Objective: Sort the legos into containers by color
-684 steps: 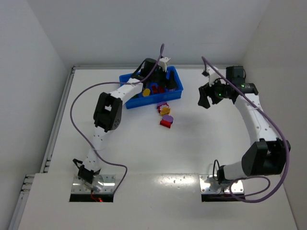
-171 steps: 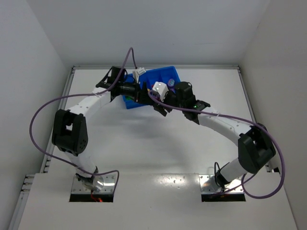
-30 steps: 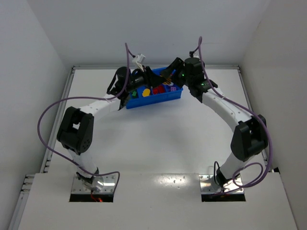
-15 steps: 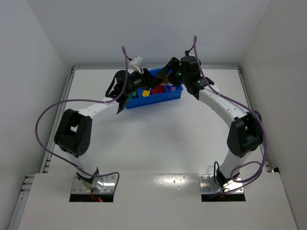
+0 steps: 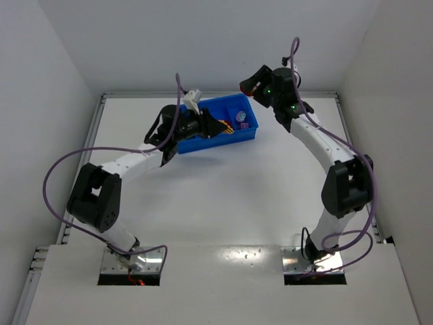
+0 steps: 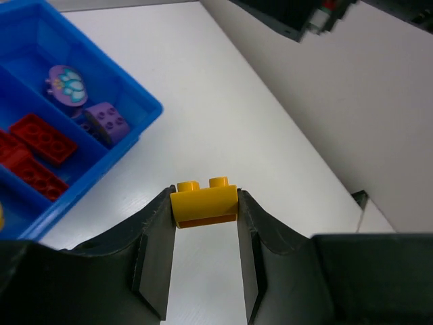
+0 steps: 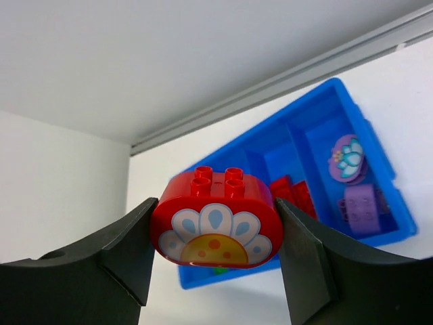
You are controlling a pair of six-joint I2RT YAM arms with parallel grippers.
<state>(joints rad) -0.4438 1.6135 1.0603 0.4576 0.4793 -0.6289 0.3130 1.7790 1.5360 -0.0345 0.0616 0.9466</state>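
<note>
I have a brick in each arm, so this is the carry-and-drop step for both. My left pincer (image 6: 203, 211) is clenched on a small yellow brick (image 6: 203, 198), studs up, pinched by its short ends. In the left wrist view the brick shows against bare tabletop (image 6: 223, 101) past the end of the blue tray (image 6: 147, 108). The top view puts that pincer over the tray's middle. I cannot tell how high it hangs.

My right pincer (image 7: 216, 238) grasps a rounded red brick (image 7: 215, 218) with a flower print on its side. It is raised well above the tray's far right corner.

The end compartment already holds the purple pieces (image 6: 67, 84). The compartment beside it holds flat red bricks (image 6: 44, 139). No loose bricks show on the tabletop in the top view, so I judge the sort nearly done.

Next, the red brick needs to come down over that second compartment, clear of the divider, before I let go. The yellow brick belongs farther along the tray, away from the purple end, so the left arm has to draw back towards its own side first. Both arms crowd one small tray, so I would move them one at a time.
</note>
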